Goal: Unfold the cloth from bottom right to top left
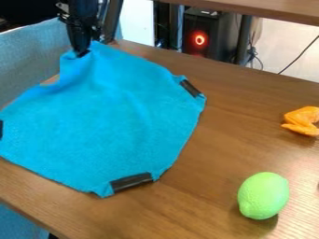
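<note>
Near the wooden table's [211,140] far corner, the gripper's [81,52] fingers pinch matte blue cloth [118,116]; rounded green lime [263,195] nearer.

No text, label, brand, number or sign can be read anywhere in the camera view

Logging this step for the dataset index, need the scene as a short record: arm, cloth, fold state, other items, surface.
gripper: at the cloth's far-left corner
cloth: blue, black strips at right corner, near corner and left picture edge
cloth_state: largely spread, rumpled and bunched up by the gripper
task_stage: probably late in the unfold
item_1: green lime-like object, near right, off the cloth
item_2: orange object, right edge, shape unclear
surface: brown wood-look table
</note>
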You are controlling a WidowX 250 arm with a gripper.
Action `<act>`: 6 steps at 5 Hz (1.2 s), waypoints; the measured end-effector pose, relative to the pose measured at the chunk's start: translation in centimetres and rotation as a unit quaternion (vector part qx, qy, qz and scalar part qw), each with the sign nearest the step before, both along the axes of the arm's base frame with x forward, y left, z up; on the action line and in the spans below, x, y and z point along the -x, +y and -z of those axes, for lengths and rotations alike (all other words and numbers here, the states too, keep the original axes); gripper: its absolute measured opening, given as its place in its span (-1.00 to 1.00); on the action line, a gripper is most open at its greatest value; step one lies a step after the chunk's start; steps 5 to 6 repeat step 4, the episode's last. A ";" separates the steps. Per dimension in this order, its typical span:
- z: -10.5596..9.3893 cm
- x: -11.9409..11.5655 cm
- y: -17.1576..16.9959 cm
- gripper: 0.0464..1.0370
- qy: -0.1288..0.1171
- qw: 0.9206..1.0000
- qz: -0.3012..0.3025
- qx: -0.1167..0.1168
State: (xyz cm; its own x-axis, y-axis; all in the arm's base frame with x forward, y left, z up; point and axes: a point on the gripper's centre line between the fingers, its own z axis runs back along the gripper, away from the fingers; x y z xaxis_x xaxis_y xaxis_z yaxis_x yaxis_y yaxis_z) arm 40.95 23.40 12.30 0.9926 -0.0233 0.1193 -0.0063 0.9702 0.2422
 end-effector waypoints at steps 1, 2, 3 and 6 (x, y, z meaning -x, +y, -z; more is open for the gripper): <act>0.2 0.2 0.4 -0.11 0.007 1.000 -0.002 -0.013; 0.2 0.3 0.4 0.46 0.012 1.000 0.005 -0.014; -1.6 1.2 -0.3 0.91 0.006 1.000 0.019 -0.016; -4.1 3.4 -2.7 0.92 0.018 0.998 0.056 -0.017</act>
